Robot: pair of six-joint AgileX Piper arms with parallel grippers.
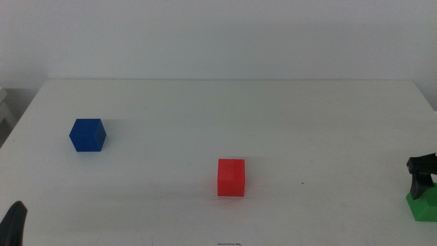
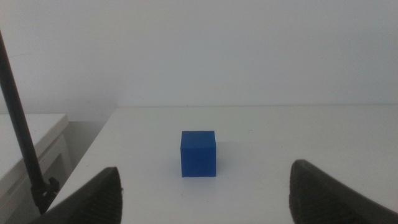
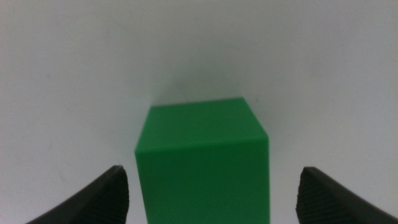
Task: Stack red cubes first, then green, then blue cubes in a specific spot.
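Right wrist view: the right gripper (image 3: 208, 186) has its two dark jaws spread wide, one on each side of the green cube (image 3: 202, 162), with bare white table showing between each jaw and the cube; nothing is clamped.
Right gripper in the middle view: it (image 1: 422, 181) sits at about 4 o'clock on the tabletop, at the right edge of the picture, directly over the green cube (image 1: 423, 207); only part of the cube shows there, cut by the frame edge.
Left gripper: in the left wrist view the left gripper (image 2: 205, 186) also stands wide apart and holds nothing; the blue cube (image 2: 198, 153) rests on the table ahead of it, framed by the gap but well clear of both jaws.
Left gripper in the middle view: only a dark tip (image 1: 13, 224) shows, at about 8 o'clock in the bottom corner.
Blue cube: at about 9 o'clock on the table (image 1: 218, 109), near its left side (image 1: 87, 134), sitting flat and alone.
Red cube: near the table's centre, slightly toward 6 o'clock (image 1: 231, 177), flat on the surface, well apart from both other cubes and from both grippers.
Stack: none of the three cubes rests on another.
Surroundings: a thin dark rod (image 2: 22, 124) slants beside the table edge in the left wrist view.
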